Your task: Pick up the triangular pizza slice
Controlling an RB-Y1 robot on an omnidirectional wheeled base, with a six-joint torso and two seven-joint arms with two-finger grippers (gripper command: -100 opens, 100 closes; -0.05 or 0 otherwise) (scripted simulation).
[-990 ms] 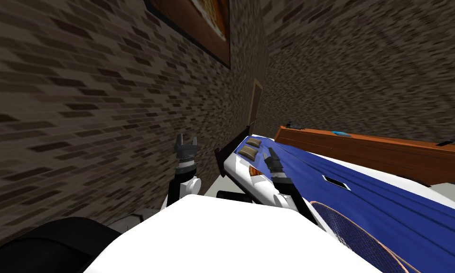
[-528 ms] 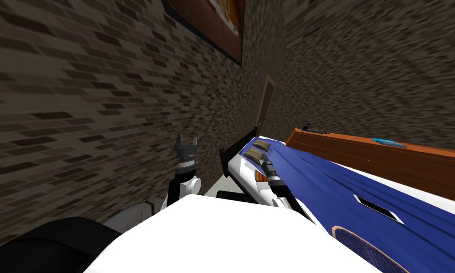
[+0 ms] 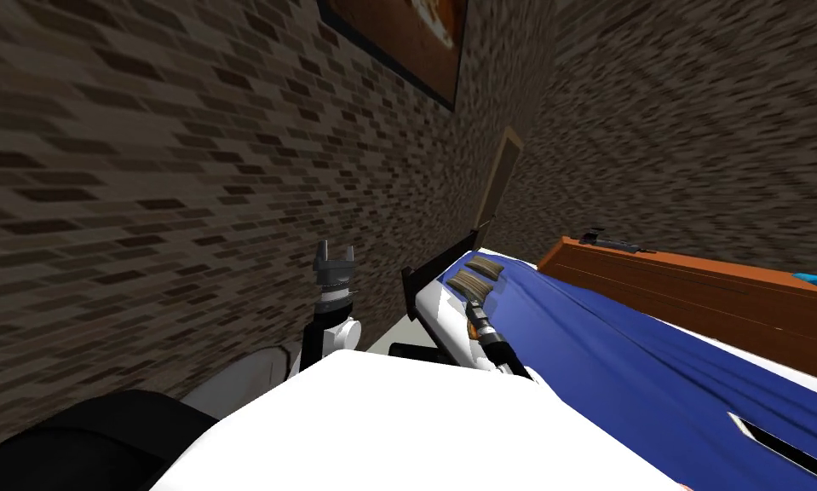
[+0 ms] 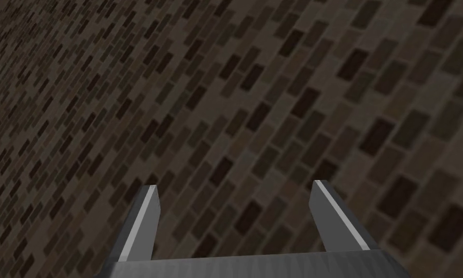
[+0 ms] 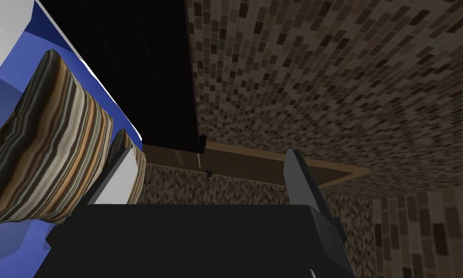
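Pizza slice is partly hidden, I judge, beneath my right gripper (image 5: 208, 154), which has moved toward the bed's near edge, fingers spread. The left gripper (image 4: 232, 188) is likewise parted, idle.

A bed (image 3: 619, 358) with a blue cover runs along the right, with two striped pillows (image 3: 486, 265) at its far end by a dark headboard (image 3: 419, 285). A brown wooden cabinet (image 3: 696, 285) stands right of it. A framed picture (image 3: 415, 34) hangs on the left brick wall (image 3: 142, 170), and a door (image 3: 502, 183) stands in the far corner.
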